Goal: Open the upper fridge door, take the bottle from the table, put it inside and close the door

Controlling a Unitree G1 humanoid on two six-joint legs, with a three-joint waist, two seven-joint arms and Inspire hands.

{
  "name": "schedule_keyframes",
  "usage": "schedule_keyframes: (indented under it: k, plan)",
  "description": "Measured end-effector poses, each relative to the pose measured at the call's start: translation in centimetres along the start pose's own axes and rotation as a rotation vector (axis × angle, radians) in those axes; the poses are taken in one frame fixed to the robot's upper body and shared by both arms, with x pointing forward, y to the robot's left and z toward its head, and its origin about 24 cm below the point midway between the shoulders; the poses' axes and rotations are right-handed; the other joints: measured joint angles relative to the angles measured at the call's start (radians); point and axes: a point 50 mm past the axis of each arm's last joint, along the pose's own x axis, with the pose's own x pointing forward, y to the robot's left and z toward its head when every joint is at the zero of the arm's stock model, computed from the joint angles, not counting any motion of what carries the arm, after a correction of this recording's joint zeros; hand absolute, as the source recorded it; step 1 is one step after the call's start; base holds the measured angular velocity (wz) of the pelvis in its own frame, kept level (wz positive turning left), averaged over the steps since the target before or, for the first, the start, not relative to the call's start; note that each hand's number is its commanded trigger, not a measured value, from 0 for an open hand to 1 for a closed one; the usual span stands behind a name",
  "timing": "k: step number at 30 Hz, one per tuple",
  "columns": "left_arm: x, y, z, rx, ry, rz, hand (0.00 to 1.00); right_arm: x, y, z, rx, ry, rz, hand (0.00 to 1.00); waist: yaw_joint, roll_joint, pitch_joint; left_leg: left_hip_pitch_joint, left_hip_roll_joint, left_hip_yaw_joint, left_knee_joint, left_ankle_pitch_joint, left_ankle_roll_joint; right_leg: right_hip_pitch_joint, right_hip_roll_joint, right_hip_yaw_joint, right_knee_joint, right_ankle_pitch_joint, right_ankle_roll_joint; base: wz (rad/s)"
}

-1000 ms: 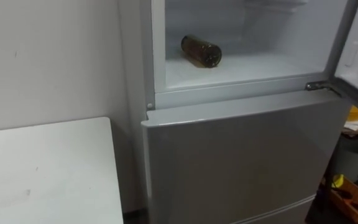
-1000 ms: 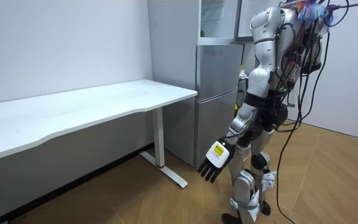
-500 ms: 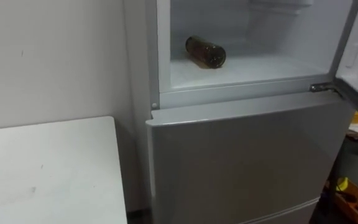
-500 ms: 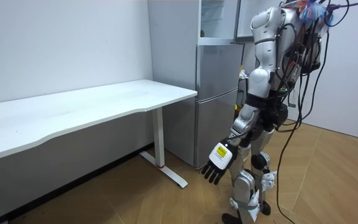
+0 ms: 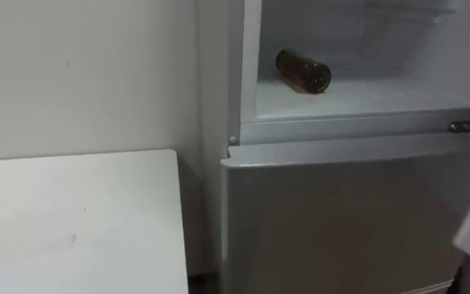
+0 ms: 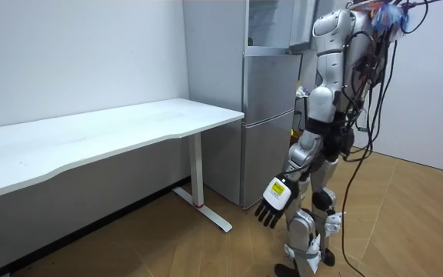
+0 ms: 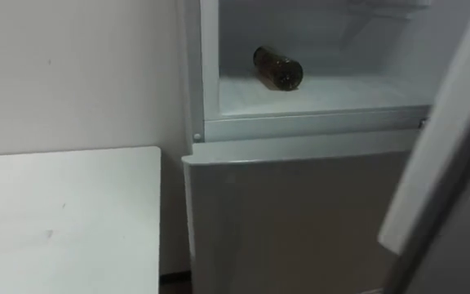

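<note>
Here's the bottle (image 5: 303,71), lying on its side in the fridge's (image 6: 268,115) upper compartment (image 5: 365,98), toward the left of its floor, base end facing out. Right below that sits the closed lower door (image 5: 341,212). Over on the right, the upper door (image 7: 443,131) is swung open. Left of the fridge is the table (image 5: 72,220), its end just beside the fridge, with the wall (image 5: 80,73) behind it. The robot stands before the fridge, off the table's end.
</note>
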Motion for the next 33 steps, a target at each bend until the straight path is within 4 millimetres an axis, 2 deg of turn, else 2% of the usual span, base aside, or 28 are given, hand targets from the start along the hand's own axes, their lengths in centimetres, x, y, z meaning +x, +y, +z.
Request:
schedule_keyframes:
  k: [2,6,9,15,21,27,33]
  plan:
    - [0.1,0.0,0.4,0.02,-0.01,-0.003,0.0,-0.2,1.1,0.1,0.036,-0.013,0.076,0.0,0.013,0.0,0.0012,0.006,0.001,-0.003,-0.003,-0.001,-0.001,0.009,0.002,-0.002,-0.005,0.001,-0.001,0.07]
    - [0.1,-0.2,0.6,0.058,-0.008,-0.013,0.0,-1.2,2.7,-0.8,0.049,0.035,0.241,0.0,0.024,0.001,0.0033,0.01,0.0,-0.013,-0.008,-0.003,-0.003,0.027,0.0,-0.016,-0.018,0.002,0.0,0.1]
    - [0.1,-0.2,0.6,0.059,-0.004,-0.011,0.0,-1.6,3.3,-1.1,0.065,0.058,0.317,0.0,0.032,0.003,0.0037,0.005,0.0,-0.018,-0.011,-0.003,-0.003,0.028,0.0,-0.023,-0.03,0.003,0.0,0.05]
    - [0.3,-0.2,1.1,0.068,-0.015,-0.012,0.0,-1.8,3.8,-1.2,0.084,0.057,0.367,0.0,0.046,0.006,0.0063,-0.006,0.0,-0.03,-0.013,-0.005,-0.005,0.027,-0.001,-0.041,-0.036,0.003,0.0,0.07]
    - [0.4,-0.2,1.6,0.07,-0.019,-0.012,0.0,-2.2,4.3,-1.4,0.102,0.071,0.438,0.0,0.048,0.008,0.0051,-0.013,0.002,-0.039,-0.015,-0.005,-0.006,0.028,-0.001,-0.056,-0.042,0.003,0.0,0.05]
    - [0.3,-0.4,1.6,0.087,-0.012,-0.02,0.0,-3.2,5.1,-2.5,0.151,0.142,0.478,0.0,0.054,0.005,0.0056,-0.01,0.001,-0.04,-0.014,-0.005,-0.006,0.033,-0.002,-0.058,-0.041,0.004,-0.001,0.0]
    - [0.4,-0.4,1.7,0.09,-0.011,-0.019,0.0,-2.5,5.2,-4.9,0.142,0.23,0.472,0.0,0.069,0.003,0.0091,-0.005,0.0,-0.067,-0.01,-0.005,-0.006,0.046,-0.003,-0.07,-0.042,0.005,-0.002,0.07]
